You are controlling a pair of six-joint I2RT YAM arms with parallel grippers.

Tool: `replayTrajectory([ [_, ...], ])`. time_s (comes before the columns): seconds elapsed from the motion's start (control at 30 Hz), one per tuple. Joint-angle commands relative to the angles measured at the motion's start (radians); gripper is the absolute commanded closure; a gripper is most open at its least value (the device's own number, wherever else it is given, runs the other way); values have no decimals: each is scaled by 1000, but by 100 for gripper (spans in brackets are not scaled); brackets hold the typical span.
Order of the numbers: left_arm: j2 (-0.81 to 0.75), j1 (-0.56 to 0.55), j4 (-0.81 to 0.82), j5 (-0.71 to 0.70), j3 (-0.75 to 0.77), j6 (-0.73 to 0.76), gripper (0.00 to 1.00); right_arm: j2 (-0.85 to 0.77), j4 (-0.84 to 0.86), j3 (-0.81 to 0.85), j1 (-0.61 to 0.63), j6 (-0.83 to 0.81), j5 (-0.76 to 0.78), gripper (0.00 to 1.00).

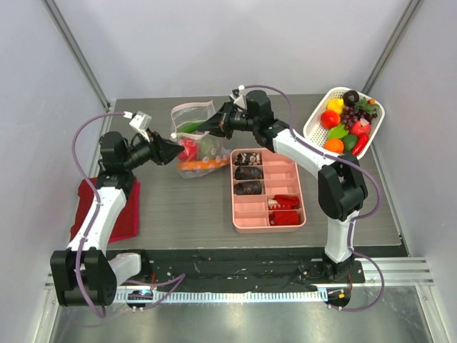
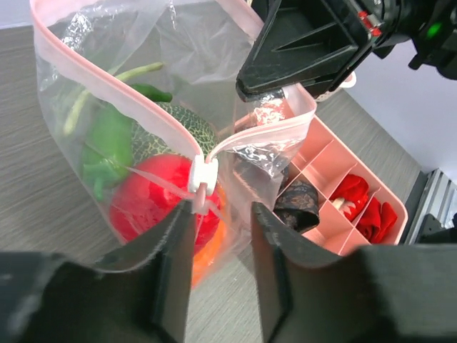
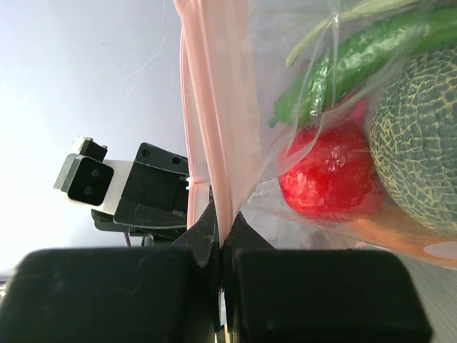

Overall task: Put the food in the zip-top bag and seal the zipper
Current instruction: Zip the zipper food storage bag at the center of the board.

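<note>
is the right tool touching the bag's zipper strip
Touching. The right wrist view shows the right tool shut on the zipper, its pink strip pinched with no gap.

**Q:** Where can a gripper pass?
**A:** Over the bare strip of tabletop (image 1: 186, 214) between the red cloth (image 1: 128, 211) at the left edge and the pink tray (image 1: 250, 209) at centre.

**Q:** What stands in the way?
**A:** Far of centre, the zip-top bag (image 1: 191, 118). The left gripper (image 1: 178, 151) is at its left side, and the right gripper (image 1: 203, 128) is pinched on its zipper (image 3: 207, 107). A white basket (image 1: 314, 121) fills the far-right corner.
</note>
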Motion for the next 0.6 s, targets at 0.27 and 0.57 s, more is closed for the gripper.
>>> replayTrajectory([
  [0.27, -19, -10, 40, -63, 29, 48, 100, -76, 114, -45, -2, 6, -43, 99],
  [0.57, -65, 13, -197, 69, 122, 236, 100, -110, 63, -104, -70, -119, -79, 61],
])
